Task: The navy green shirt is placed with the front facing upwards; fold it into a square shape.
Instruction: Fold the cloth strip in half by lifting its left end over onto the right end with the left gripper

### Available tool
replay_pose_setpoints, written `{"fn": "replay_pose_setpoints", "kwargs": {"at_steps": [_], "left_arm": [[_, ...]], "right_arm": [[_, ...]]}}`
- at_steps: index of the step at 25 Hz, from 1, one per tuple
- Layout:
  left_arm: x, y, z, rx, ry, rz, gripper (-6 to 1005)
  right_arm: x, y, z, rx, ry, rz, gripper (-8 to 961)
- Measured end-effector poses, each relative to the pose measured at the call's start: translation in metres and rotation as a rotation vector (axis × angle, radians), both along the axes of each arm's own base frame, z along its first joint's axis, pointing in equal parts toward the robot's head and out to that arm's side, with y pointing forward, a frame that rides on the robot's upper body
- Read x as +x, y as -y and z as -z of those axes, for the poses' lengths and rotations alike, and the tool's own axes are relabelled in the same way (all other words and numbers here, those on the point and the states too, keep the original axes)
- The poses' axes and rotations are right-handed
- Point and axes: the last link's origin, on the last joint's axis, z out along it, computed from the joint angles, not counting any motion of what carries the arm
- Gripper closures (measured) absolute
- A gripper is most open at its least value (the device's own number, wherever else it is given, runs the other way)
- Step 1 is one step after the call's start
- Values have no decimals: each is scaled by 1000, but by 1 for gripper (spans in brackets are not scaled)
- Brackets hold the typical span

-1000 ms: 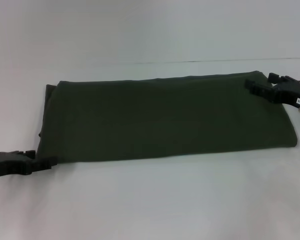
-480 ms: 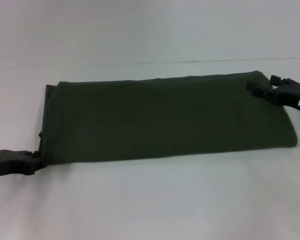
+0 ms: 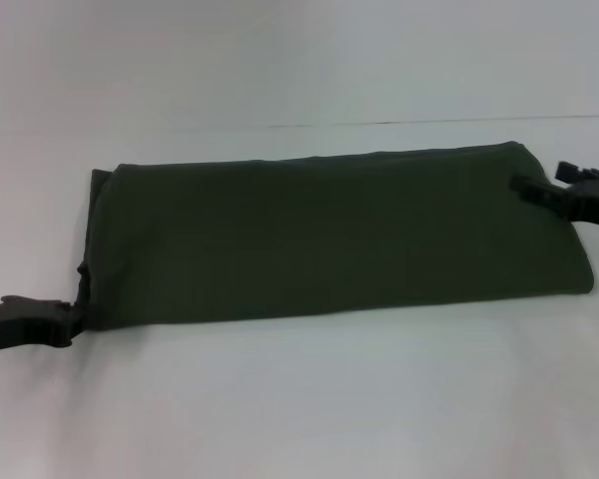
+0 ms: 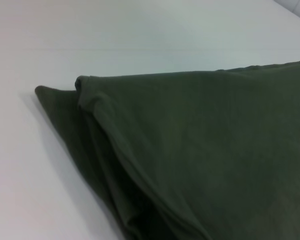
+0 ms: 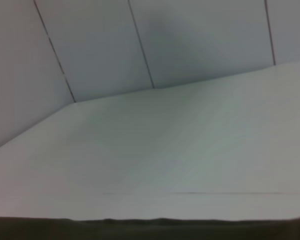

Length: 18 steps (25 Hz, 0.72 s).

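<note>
The navy green shirt lies flat on the white table as a long folded band running left to right, plain side up, with no lettering showing. My left gripper sits low at the band's near left corner, right at the cloth's edge. My right gripper reaches in over the band's far right corner. The left wrist view shows the layered folded end of the shirt close up. In the right wrist view only a dark strip of the shirt appears, with table beyond it.
The white table spreads in front of and behind the shirt. A thin seam line crosses the surface behind it. A panelled wall rises past the table's far edge.
The left gripper has closed at the near left corner, and the right one moved right toward the band's end. The shirt has stayed where it lay.
</note>
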Motion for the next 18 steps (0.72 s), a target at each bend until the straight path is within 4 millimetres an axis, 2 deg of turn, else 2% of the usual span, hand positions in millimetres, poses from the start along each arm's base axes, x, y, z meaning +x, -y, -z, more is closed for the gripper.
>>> {"fn": "replay_pose_setpoints", "kwargs": {"at_steps": [5, 12, 18], "left_arm": [[4, -3, -2, 11, 14, 11, 948], [9, -6, -7, 34, 46, 25, 947], [11, -8, -7, 35, 50, 33, 946]], "right_arm": [[19, 17, -8, -5, -4, 44, 57], [49, 55, -13, -15, -16, 118, 56], [55, 65, -6, -30, -34, 144, 84]]}}
